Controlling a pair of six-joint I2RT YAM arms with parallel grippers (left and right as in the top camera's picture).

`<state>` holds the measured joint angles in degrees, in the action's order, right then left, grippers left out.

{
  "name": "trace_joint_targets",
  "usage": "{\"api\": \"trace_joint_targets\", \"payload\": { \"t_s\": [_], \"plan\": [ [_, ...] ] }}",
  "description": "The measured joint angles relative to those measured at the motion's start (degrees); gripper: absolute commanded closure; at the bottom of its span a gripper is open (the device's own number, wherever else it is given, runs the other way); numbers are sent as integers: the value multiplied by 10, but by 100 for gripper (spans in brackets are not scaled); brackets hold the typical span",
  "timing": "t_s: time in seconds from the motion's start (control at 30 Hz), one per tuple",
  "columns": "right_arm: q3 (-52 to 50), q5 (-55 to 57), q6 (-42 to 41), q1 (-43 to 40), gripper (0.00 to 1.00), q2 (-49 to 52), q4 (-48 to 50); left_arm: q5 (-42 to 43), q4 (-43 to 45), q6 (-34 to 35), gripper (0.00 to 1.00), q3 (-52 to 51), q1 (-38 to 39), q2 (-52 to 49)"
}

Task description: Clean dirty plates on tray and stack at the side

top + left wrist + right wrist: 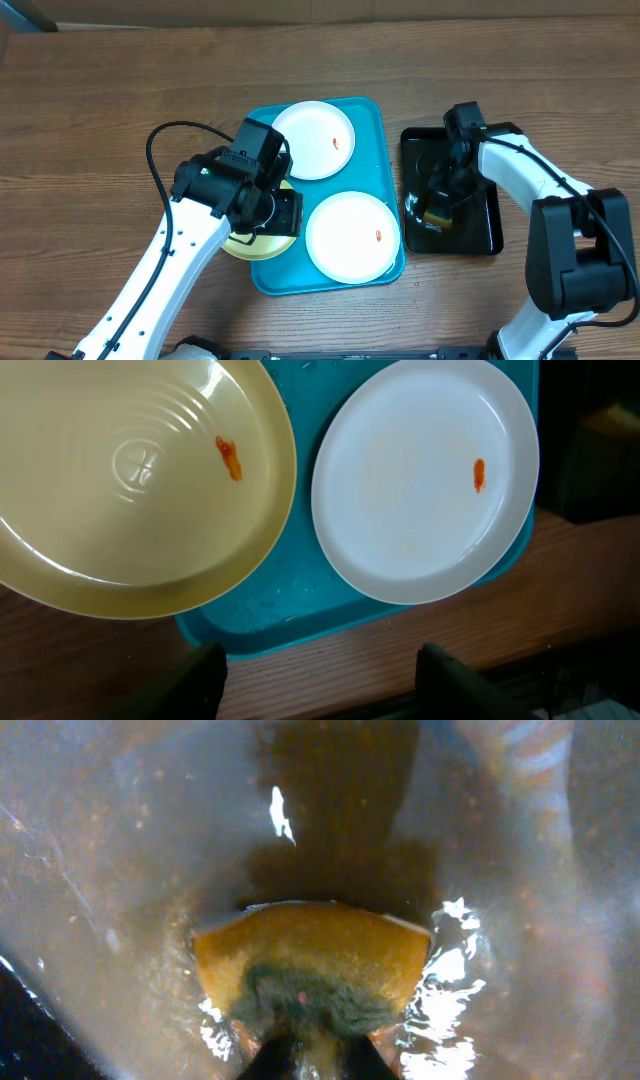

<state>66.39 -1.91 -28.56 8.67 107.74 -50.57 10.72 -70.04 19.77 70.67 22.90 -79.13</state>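
A: Where was the sponge point(310, 960)?
B: Pinched in the right gripper's point(308, 1055) jaws, down on the wet black tray point(480, 235).
A: And the left gripper point(325, 670)?
B: Jaws spread, empty. The yellow plate point(130, 490) lay just ahead of them, overhanging the tray point(270, 620). Best to clamp that plate steady before scrubbing its smear point(229, 458).

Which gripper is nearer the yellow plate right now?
Left. The left gripper hangs open over the yellow plate; the right gripper is beyond the blue tray, down in the black tray on a sponge.

Brown wood-grain table point(100, 100), even light
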Motion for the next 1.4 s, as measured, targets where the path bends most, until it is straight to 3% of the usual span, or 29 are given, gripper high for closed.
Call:
{"api": "trace_joint_targets", "payload": {
  "t_s": [0.17, 0.23, 0.3, 0.33, 0.47, 0.5, 0.7, 0.8, 0.87, 1.1, 1.27, 1.33, 1.4],
  "plan": [
    [11, 1, 17, 0, 93, 0, -20, 2, 5, 0, 35, 0, 0, 0],
    [28, 4, 39, 0, 78, 0, -45, 2, 11, 0, 34, 0, 0, 0],
    [50, 9, 66, 0, 52, -5, -65, 2, 12, 0, 31, 0, 0, 0],
    [57, 9, 71, 0, 44, -10, -72, 2, 13, 0, 30, 0, 0, 0],
    [73, -2, 92, 0, 33, -34, -114, 2, 16, 0, 25, 0, 0, 0],
    [71, -14, 95, 0, 34, -39, -119, 2, 20, 0, 23, 0, 0, 0],
    [-12, -37, 78, 0, 58, -41, -47, 2, 26, 0, 23, 0, 0, 0],
    [-61, -37, 69, 0, 85, -42, 0, 2, 26, 0, 22, 1, 0, 0],
    [-80, -37, 60, -1, 95, -54, 19, 2, 26, 0, 21, 1, 0, 0],
    [-74, -37, 56, -1, 95, -57, 4, 2, 26, 0, 21, 1, 0, 0],
    [-8, -37, 88, -1, 61, -56, -41, 2, 26, 0, 14, 2, 0, 0],
    [18, -37, 98, -1, 44, -57, -48, 2, 26, 1, 5, 2, 0, 0],
    [27, -36, 108, -1, 39, -62, -58, 3, 26, 2, 4, 2, 0, 0]
  ]
}}
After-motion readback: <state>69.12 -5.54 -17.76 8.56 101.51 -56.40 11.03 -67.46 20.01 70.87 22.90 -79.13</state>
